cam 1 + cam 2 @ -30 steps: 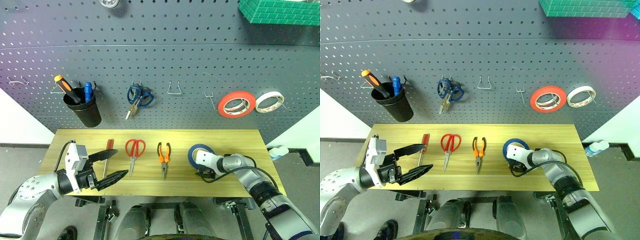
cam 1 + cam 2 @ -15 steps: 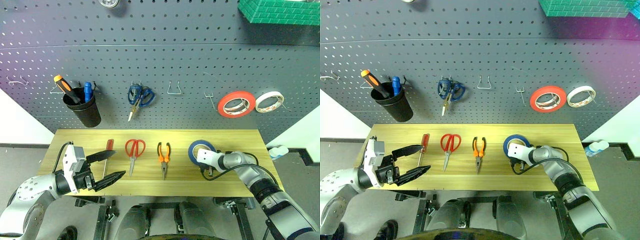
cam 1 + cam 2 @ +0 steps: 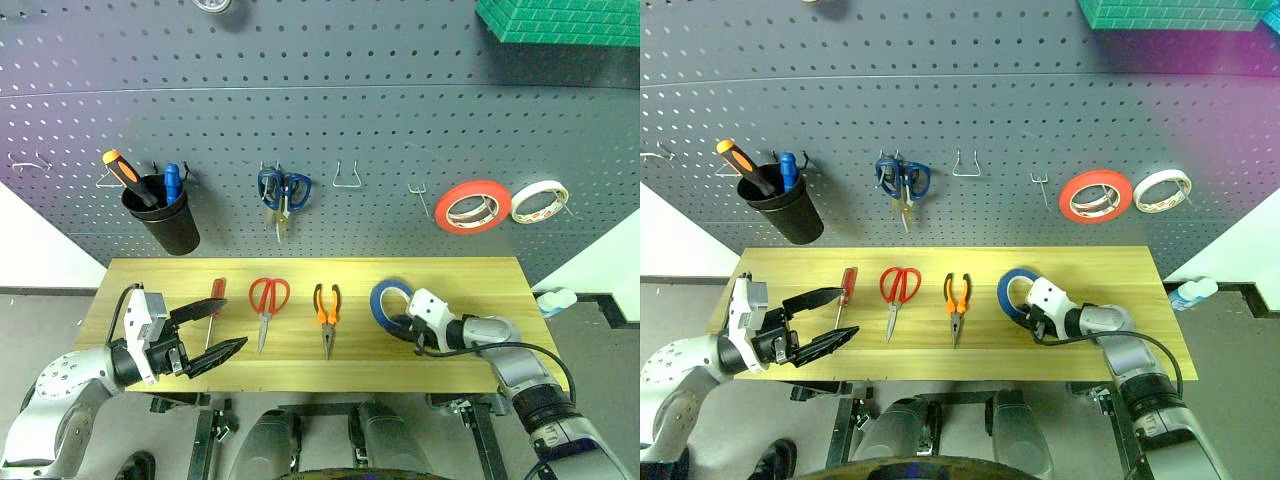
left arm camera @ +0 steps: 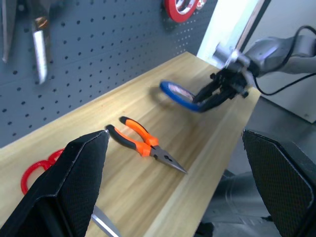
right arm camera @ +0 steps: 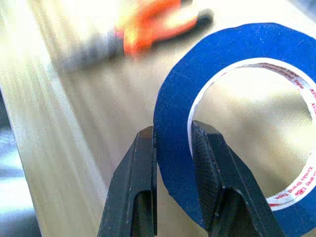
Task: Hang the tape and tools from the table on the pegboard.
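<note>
My right gripper (image 3: 403, 323) is shut on the rim of the blue tape (image 3: 386, 298), one finger inside the ring and one outside (image 5: 173, 136). The tape (image 5: 232, 54) is tilted up off the table (image 3: 470, 275), held at its right side. Red scissors (image 3: 267, 298), the orange-and-black pliers (image 3: 326, 312) and the red-handled screwdriver (image 3: 216, 296) lie in a row on the table. My left gripper (image 3: 226, 328) stands open at the front left, just in front of the screwdriver. The pegboard (image 3: 380, 120) rises behind, with bare hooks (image 3: 347, 180) in its middle.
On the pegboard hang a black cup (image 3: 162, 218) with two screwdrivers, blue scissors (image 3: 283, 190), a red-orange roll (image 3: 472, 207) and a white roll (image 3: 538, 202). A green bin (image 3: 560, 20) sits at the top right. The table's front edge is close to both grippers.
My right gripper has shut on the blue tape and raised it, tipping the roll off the table. The blue scissors on the pegboard have swung to hang straight. The left gripper has stayed put.
</note>
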You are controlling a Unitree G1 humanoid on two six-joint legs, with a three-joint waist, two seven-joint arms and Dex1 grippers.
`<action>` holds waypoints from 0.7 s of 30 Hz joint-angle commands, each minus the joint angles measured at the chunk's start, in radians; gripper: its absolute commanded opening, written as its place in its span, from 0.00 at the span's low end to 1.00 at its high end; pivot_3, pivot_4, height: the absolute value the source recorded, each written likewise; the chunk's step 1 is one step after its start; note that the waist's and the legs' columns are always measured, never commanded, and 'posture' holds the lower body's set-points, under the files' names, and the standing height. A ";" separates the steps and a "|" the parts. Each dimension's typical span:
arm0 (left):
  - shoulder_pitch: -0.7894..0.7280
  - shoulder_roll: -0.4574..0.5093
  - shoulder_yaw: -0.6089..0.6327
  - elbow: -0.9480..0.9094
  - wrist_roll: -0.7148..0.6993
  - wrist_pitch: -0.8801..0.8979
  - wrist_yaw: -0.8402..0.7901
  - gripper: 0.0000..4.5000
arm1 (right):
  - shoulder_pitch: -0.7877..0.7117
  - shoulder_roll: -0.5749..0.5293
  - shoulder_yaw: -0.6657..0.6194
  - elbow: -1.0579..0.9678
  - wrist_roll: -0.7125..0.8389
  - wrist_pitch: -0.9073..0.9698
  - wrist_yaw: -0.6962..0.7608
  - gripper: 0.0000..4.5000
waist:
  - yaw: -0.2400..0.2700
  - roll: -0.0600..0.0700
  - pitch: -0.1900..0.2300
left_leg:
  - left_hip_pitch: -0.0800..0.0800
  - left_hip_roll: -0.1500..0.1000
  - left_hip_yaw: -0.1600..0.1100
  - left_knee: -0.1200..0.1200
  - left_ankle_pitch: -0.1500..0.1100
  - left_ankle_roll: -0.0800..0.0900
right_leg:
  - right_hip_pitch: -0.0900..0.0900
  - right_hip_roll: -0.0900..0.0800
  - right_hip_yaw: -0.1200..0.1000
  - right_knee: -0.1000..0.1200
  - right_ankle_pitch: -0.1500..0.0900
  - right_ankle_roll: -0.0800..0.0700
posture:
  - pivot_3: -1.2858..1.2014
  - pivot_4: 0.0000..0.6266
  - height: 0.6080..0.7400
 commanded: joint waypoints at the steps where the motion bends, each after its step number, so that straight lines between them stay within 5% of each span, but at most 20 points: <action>1: -0.035 -0.001 -0.006 0.027 0.011 -0.028 -0.017 1.00 | 0.041 0.005 -0.064 -0.094 0.103 0.002 0.034 0.15 | 0.001 -0.001 -0.006 | 0.000 0.000 0.000 0.000 0.000 0.000 | 0.000 0.000 0.000 0.000 0.000 0.000 | 0.51 0.07 0.95; 15: -0.067 -0.001 -0.001 0.071 0.021 -0.054 -0.037 1.00 | 0.195 0.038 -0.238 -0.378 0.436 0.161 0.044 0.15 | 0.000 -0.001 -0.039 | 0.001 0.000 0.000 0.001 0.002 -0.002 | 0.001 0.000 0.000 0.001 0.003 0.000 | 0.51 0.04 0.95; 21: -0.099 -0.026 -0.021 0.087 0.030 -0.069 -0.024 1.00 | 0.219 0.024 -0.278 -0.387 0.465 0.184 0.035 0.15 | 0.000 0.000 -0.063 | 0.001 0.000 0.000 0.001 0.002 -0.002 | 0.001 0.000 0.000 0.001 0.003 0.001 | 0.50 0.01 0.95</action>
